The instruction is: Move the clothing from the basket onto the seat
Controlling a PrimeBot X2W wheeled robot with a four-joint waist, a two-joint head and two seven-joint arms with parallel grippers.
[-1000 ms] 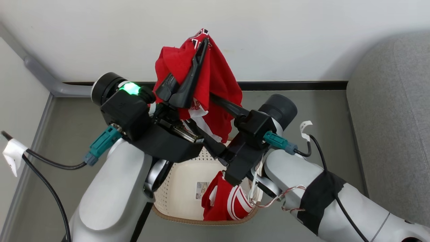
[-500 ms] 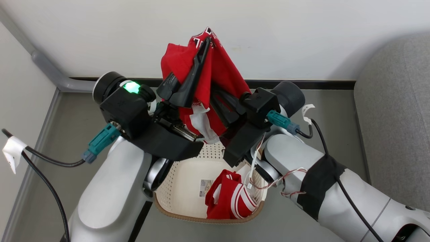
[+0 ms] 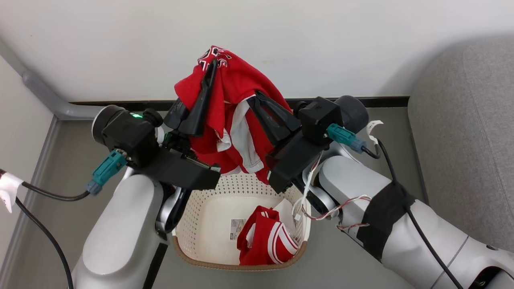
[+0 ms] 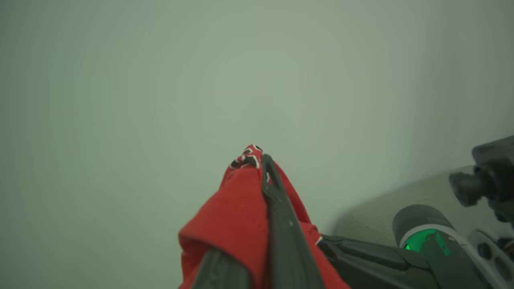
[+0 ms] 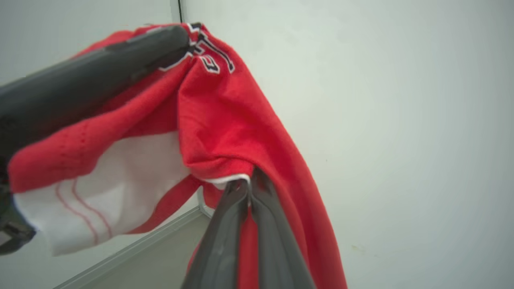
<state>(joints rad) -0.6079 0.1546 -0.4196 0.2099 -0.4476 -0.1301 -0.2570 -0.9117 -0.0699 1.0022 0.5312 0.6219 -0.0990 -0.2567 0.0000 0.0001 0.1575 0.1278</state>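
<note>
A red piece of clothing [image 3: 237, 92] with white panels hangs in the air above the basket [image 3: 188, 257], against the wall. My left gripper [image 3: 211, 65] is shut on its top, by the black-and-white lettering, which also shows in the left wrist view [image 4: 263, 158]. My right gripper [image 3: 253, 98] is shut on a white-trimmed fold lower on the same garment [image 5: 225, 120], the fingertips pinched together in the right wrist view [image 5: 249, 185]. A second red and white garment [image 3: 265, 241] lies in the basket's front right corner. The grey seat [image 3: 466, 120] is at the right.
A white wall [image 3: 361, 48] stands just behind the raised garment, with a dark baseboard [image 3: 385, 98] below it. A grey pipe [image 3: 44, 96] runs along the left corner. Cables trail from both forearms, and grey floor [image 3: 72, 152] surrounds the basket.
My right gripper went from open to shut on the garment's lower fold. The left gripper kept its grip. The head view has shifted slightly.
</note>
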